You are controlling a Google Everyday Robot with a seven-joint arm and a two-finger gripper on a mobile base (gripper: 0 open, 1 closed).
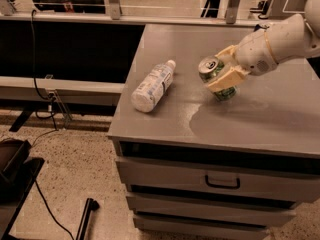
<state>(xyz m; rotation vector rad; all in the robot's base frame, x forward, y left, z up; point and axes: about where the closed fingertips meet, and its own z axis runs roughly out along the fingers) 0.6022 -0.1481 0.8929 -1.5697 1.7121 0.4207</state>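
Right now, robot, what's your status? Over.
End effector over the cabinet top, shut on the can. Can tilted. Bottle lying on its side to the can's left, apart from it.

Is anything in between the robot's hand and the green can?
Nothing visible does. The gripper clamps the tilted green metal drink can directly between its cream fingers, over the grey cabinet top. The white plastic bottle lies on its side to the left, apart from both.
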